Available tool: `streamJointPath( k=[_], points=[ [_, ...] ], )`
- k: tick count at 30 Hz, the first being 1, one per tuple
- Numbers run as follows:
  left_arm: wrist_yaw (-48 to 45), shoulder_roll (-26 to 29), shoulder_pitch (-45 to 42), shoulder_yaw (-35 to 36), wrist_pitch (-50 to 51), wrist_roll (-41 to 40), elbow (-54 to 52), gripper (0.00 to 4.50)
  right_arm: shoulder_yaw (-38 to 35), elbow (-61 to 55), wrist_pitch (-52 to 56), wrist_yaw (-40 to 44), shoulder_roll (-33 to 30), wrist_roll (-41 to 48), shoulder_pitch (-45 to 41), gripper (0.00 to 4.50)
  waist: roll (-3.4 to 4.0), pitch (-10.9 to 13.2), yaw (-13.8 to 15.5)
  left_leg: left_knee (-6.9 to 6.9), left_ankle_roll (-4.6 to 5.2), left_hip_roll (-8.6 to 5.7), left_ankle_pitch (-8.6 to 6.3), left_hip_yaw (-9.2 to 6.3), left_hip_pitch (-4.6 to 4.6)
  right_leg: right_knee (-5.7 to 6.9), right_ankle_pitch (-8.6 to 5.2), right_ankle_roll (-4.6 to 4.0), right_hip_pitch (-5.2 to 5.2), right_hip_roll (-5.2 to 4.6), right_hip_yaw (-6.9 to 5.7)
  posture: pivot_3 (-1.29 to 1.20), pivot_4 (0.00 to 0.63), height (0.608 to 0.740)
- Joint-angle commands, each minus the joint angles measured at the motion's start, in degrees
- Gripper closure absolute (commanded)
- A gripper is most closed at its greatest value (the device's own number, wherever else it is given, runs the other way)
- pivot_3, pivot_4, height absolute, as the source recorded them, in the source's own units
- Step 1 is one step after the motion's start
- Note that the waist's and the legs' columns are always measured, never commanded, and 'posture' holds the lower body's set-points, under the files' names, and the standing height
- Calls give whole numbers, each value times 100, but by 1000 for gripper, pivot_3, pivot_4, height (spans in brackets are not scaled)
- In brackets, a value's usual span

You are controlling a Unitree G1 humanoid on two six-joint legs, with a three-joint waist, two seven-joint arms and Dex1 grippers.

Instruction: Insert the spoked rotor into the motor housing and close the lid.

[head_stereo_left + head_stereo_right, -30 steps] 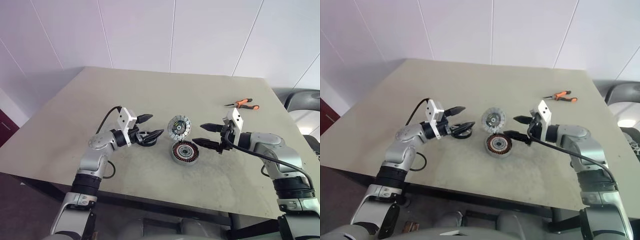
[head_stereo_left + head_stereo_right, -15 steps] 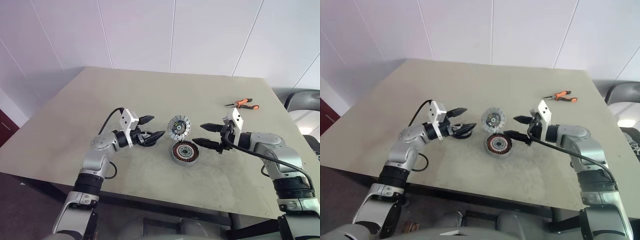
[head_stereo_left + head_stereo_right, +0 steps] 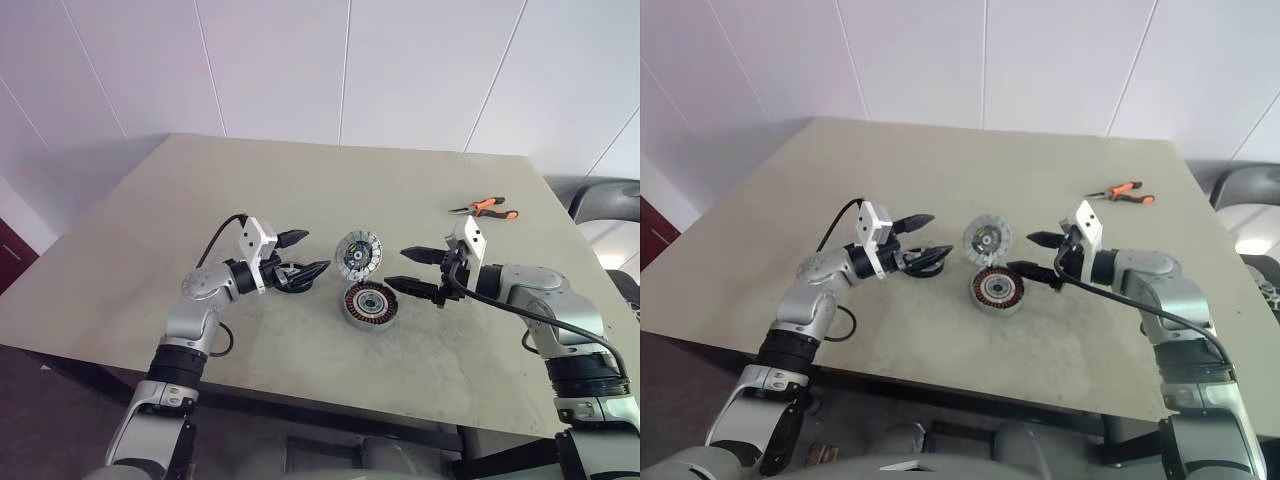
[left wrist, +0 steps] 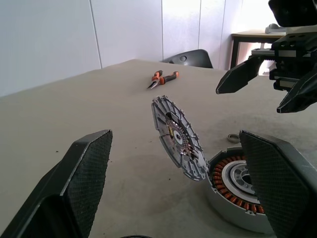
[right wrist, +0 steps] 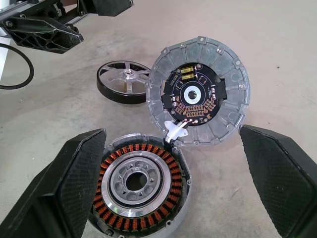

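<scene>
The rotor (image 5: 122, 83), a black ring with silver spokes, lies flat just left of the copper-wound housing (image 5: 136, 186). The ribbed silver lid (image 5: 198, 96) stands tilted open at the housing's far edge. The left gripper (image 3: 315, 252) hangs over the rotor, jaws spread. The right gripper (image 3: 395, 268) is just right of the housing, jaws also spread. Orange-handled pliers (image 3: 485, 208) lie far right on the matte table (image 3: 150, 230).

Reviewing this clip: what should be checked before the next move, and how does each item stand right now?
1. Left hand open: ok.
2. Right hand open: ok.
3. Black-rimmed spoked rotor lies free beside the left hand, unheld: ok.
4. Round silver lid with circuit board stands open: ok.
5. Copper-wound round motor housing has an empty centre, ready for the rotor: ok.
6. Orange-handled pliers lie well away from the parts: ok.
</scene>
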Motion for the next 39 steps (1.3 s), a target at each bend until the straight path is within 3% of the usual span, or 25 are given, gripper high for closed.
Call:
streamJointPath(
  k=[1,17,32,39],
  points=[
    [17,-5,-122,29,-110,18,-23,140,-74,-89,-59,3,-55,2,-164,0,0,0,0,0,0,0,0,0,0,0,0,0,0,0,0,0,0,740],
    [-60,5,-103,64,-272,38,184,140,729,-219,-245,-179,-62,-876,-371,0,0,0,-5,3,0,0,0,0,1,3,0,0,0,0,0,0,0,740],
    [50,22,-46,45,-95,0,-184,140,1594,569,-733,-424,174,-2044,-836,0,0,-1,-5,4,0,-2,0,0,3,5,12,-19,2,0,0,0,0,740],
    [21,39,-58,64,-96,-10,-162,140,1789,650,-390,-339,298,-2188,-772,0,-2,-2,-11,4,0,0,0,-2,10,9,12,-20,6,5,-1,0,0,740]
  ],
)
